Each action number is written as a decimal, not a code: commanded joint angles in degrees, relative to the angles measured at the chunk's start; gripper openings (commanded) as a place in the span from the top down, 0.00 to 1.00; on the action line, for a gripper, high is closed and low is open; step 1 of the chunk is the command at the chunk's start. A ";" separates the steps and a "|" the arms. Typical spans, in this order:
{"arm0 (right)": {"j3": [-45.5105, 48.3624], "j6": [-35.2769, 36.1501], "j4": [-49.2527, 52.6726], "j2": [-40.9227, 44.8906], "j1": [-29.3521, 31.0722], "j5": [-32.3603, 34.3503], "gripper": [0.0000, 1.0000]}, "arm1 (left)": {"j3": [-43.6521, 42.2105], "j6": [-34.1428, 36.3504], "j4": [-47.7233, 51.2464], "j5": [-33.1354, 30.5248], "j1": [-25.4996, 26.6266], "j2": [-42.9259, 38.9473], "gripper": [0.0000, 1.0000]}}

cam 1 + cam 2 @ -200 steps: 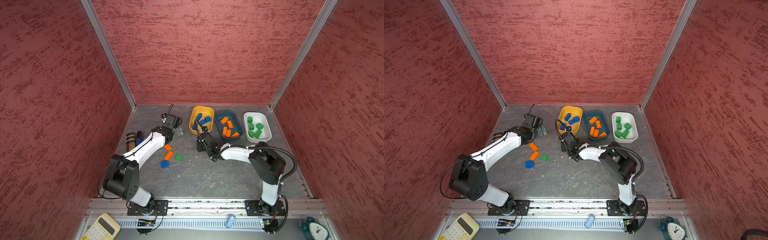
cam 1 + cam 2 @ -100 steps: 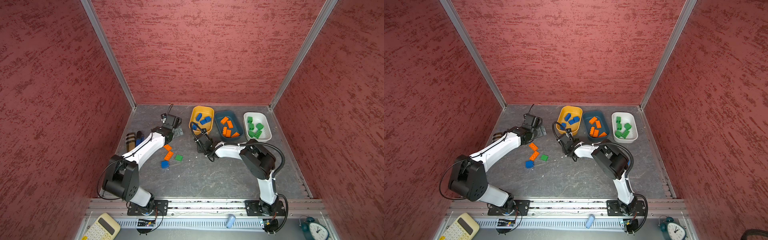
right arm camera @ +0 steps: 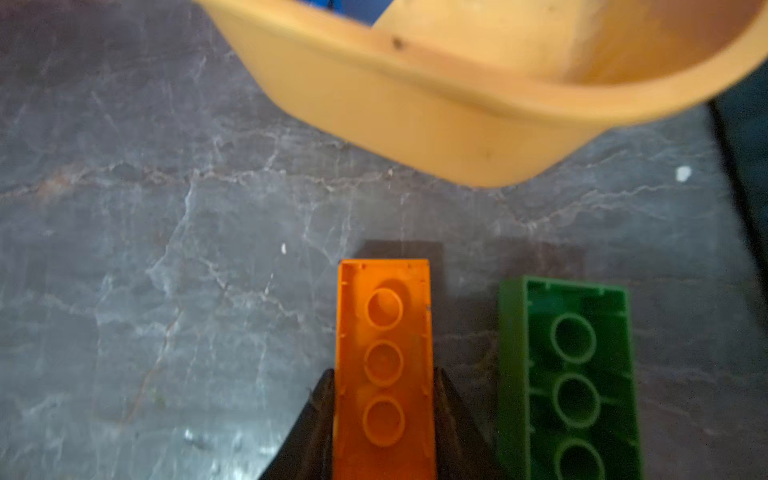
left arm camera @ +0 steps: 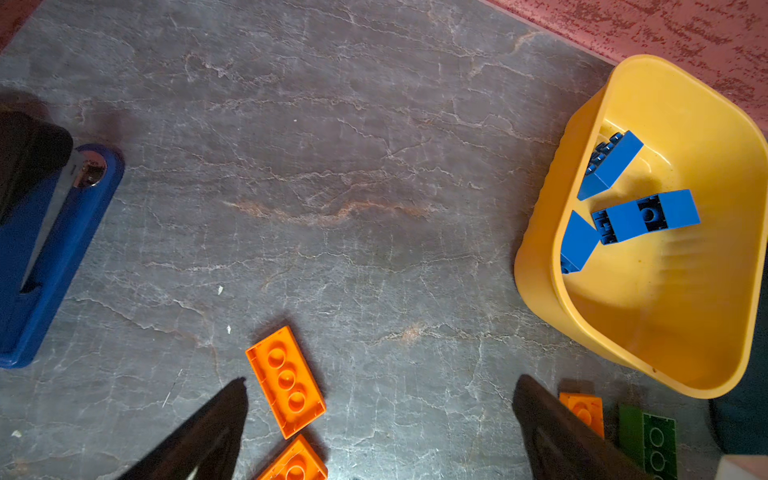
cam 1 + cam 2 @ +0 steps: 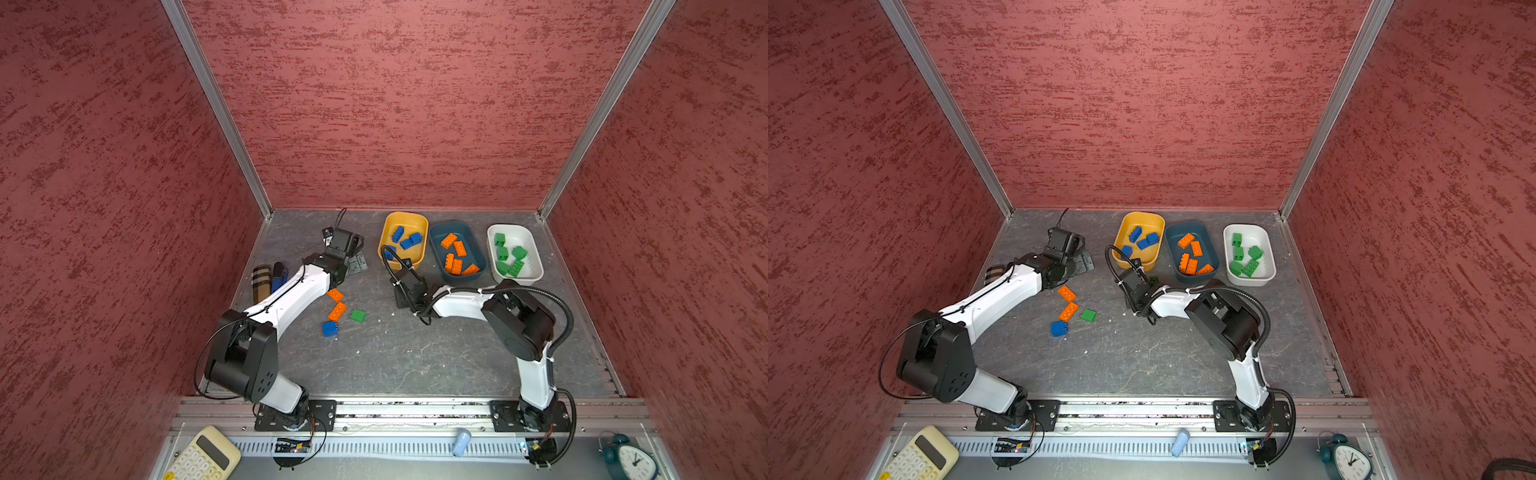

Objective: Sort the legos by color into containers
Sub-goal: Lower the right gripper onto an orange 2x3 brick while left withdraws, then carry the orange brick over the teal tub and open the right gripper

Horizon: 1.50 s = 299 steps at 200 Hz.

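Right tool is pinching an orange brick by its two long sides, with the jaws pressing in near the end closest to the wrist. Hollow side up, the brick is pointing its long axis away from the wrist toward the yellow tub and stopping just short of the tub's wall. Whether it is resting on the tabletop or slightly raised is hard to tell, since the picture is blurring. A green brick is lying parallel just beside it, also hollow side up, with its near end cut off by the frame. In both top views the right wrist is hiding the grip. Left tool is hanging spread wide over bare tabletop, showing only its dark fingertips.
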State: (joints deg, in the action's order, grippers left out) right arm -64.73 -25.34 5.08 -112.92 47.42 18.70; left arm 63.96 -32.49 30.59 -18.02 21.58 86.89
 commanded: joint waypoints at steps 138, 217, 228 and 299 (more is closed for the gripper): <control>12.39 10.92 0.19 28.09 -27.01 -20.34 0.68 | -0.56 0.83 -1.40 -1.93 5.95 0.84 0.01; -5.69 14.00 12.67 10.00 -31.51 -11.60 0.50 | -4.18 -1.30 -0.26 -1.67 3.64 -1.90 0.00; -6.69 13.92 13.53 9.99 -31.14 -11.73 0.41 | -4.27 -1.26 -0.14 -1.79 3.40 -2.04 0.00; -0.11 9.28 11.63 19.96 -24.58 -15.59 0.28 | -5.19 -1.61 -1.07 -0.99 2.37 -2.16 0.00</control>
State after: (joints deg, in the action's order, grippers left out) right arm -67.59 -13.32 17.47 -97.86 20.32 4.86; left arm 59.77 -33.43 29.98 -18.55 24.36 85.97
